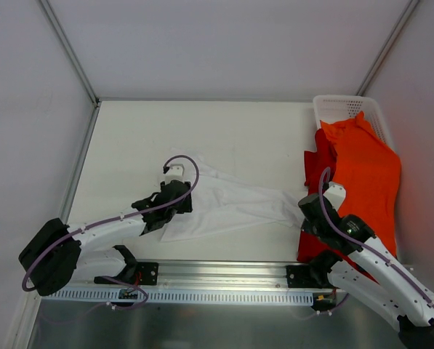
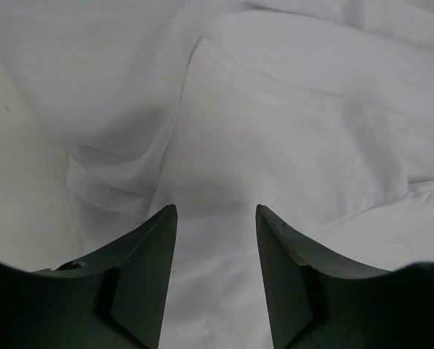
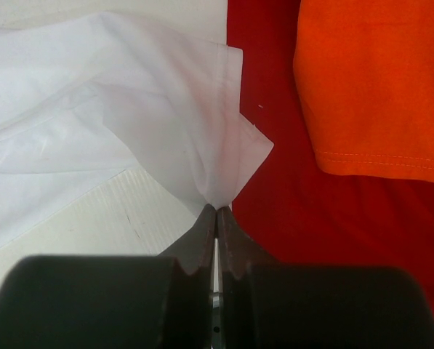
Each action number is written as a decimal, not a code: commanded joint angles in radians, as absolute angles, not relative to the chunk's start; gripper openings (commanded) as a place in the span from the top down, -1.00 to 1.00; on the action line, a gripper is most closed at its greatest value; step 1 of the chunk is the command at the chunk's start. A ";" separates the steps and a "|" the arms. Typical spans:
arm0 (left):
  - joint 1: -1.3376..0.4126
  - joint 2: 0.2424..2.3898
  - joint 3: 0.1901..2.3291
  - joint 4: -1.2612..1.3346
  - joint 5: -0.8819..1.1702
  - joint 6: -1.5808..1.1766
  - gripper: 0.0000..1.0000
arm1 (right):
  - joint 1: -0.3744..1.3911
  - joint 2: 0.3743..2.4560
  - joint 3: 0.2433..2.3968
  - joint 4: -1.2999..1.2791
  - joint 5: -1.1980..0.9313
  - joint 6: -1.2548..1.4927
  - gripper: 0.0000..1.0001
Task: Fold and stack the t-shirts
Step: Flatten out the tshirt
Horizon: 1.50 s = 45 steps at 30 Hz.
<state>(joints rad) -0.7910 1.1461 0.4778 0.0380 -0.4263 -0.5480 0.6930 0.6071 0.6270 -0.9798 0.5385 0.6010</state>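
Note:
The white t-shirt (image 1: pixel 227 200) lies rumpled on the table between the arms. My left gripper (image 1: pixel 174 207) is open and sits over its left end; in the left wrist view its jaws (image 2: pixel 215 218) stand apart with white cloth (image 2: pixel 275 138) under them. My right gripper (image 1: pixel 308 215) is shut on a corner of the white t-shirt (image 3: pixel 224 156), pinched at the fingertips (image 3: pixel 217 209). The orange t-shirt (image 1: pixel 366 171) lies on the red t-shirt (image 1: pixel 315 166) at the right, also seen in the right wrist view as orange (image 3: pixel 376 80) over red (image 3: pixel 326 211).
A white mesh basket (image 1: pixel 340 109) stands at the back right corner, the orange shirt's top reaching into it. White enclosure walls close in the table on the left, back and right. A metal rail (image 1: pixel 217 273) runs along the near edge.

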 commanded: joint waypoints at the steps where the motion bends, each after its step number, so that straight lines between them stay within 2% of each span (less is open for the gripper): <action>1: -0.798 1.181 0.474 0.006 -0.475 -0.607 0.05 | 0.699 0.612 0.632 -0.977 0.551 0.603 0.99; 13: -0.798 1.221 0.476 -0.094 -0.595 -0.693 0.04 | 0.710 0.595 0.626 -0.980 0.554 0.611 0.99; 27: -0.798 1.238 0.479 -0.091 -0.557 -0.703 0.08 | 0.710 0.598 0.629 -0.985 0.568 0.612 0.99; 36: -0.799 1.249 0.477 -0.077 -0.532 -0.703 0.54 | 0.712 0.604 0.630 -0.986 0.569 0.615 0.99; 41: -0.802 1.241 0.483 -0.080 -0.538 -0.698 0.95 | 0.710 0.609 0.630 -0.986 0.572 0.617 0.99; 45: -0.811 1.191 0.473 -0.078 -0.557 -0.698 1.00 | 0.712 0.615 0.634 -0.986 0.575 0.617 0.99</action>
